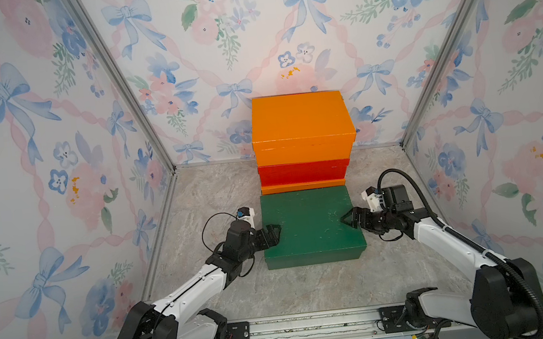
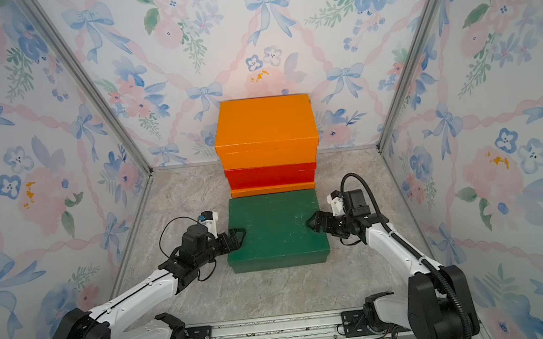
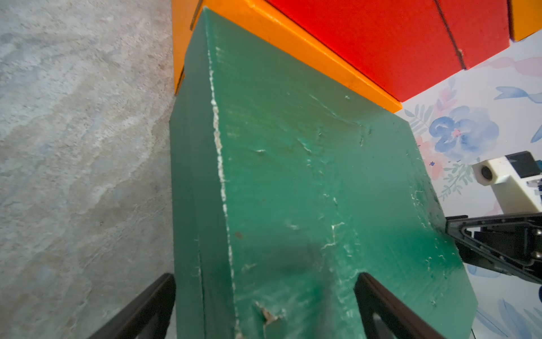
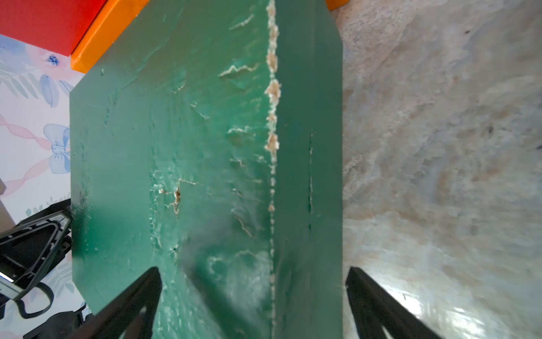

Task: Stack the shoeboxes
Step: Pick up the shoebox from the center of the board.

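Left gripper [image 1: 278, 235] and right gripper [image 1: 349, 219] are sitting open astride the green shoebox [image 1: 310, 228]. Uneven clamping could tilt it into the stack [image 1: 300, 133].

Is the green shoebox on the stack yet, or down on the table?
On the table. The green box lies flat in front of the stack of orange, red and orange boxes.

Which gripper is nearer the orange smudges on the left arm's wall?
Left: the left gripper straddles the end of the green shoebox nearest the orange smudges; the right gripper, the far end.
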Robot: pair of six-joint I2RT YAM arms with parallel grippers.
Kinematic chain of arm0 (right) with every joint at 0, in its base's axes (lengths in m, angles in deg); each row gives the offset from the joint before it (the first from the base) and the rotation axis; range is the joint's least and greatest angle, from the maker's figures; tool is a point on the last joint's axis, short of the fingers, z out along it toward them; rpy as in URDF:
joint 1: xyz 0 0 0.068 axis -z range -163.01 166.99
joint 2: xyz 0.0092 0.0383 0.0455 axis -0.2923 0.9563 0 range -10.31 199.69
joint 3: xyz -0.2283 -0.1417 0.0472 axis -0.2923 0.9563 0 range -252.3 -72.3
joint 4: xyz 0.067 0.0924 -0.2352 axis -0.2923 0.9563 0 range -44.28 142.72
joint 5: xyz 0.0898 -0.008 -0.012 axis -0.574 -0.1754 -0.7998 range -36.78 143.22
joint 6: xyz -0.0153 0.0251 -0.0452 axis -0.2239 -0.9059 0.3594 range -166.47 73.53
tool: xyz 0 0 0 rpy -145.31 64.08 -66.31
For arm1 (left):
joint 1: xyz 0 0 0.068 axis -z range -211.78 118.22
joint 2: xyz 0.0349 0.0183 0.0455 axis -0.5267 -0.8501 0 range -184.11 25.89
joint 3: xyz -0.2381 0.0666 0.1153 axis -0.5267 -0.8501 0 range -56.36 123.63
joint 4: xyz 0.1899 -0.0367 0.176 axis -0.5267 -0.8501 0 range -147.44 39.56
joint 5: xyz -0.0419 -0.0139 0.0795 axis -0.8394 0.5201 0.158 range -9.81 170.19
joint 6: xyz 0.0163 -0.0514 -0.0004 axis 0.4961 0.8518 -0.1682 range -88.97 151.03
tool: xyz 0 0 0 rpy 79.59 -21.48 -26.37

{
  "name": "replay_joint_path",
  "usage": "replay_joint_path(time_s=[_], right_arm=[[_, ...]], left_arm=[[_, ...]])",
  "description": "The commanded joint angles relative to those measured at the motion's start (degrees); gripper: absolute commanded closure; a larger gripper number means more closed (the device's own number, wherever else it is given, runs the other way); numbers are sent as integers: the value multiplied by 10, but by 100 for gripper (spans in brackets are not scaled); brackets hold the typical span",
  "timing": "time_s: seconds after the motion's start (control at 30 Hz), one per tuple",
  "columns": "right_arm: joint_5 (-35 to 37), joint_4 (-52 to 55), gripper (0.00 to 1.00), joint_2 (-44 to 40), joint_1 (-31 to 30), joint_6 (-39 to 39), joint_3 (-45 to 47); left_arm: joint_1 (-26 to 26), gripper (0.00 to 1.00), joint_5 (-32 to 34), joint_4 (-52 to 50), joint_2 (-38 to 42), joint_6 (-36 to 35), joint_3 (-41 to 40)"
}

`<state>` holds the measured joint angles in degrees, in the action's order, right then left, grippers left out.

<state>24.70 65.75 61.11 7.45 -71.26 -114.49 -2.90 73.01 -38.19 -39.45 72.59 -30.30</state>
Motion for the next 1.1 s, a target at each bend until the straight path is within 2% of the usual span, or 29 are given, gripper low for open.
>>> replay_joint_path(time_s=[0.0, 0.5, 0.73, 1.07], right_arm=[[-21, -24, 0, 12, -6, -8, 6], [-42, -54, 8, 33, -26, -11, 8], [-51, -66, 22, 45, -39, -15, 7], [-51, -63, 24, 50, -54, -14, 0]], left_arm=[[-3, 2, -11, 16, -5, -7, -10], [-2, 11, -40, 64, -37, 5, -24], [-1, 15, -49, 76, -47, 7, -25], [-1, 22, -54, 76, -42, 6, -28]])
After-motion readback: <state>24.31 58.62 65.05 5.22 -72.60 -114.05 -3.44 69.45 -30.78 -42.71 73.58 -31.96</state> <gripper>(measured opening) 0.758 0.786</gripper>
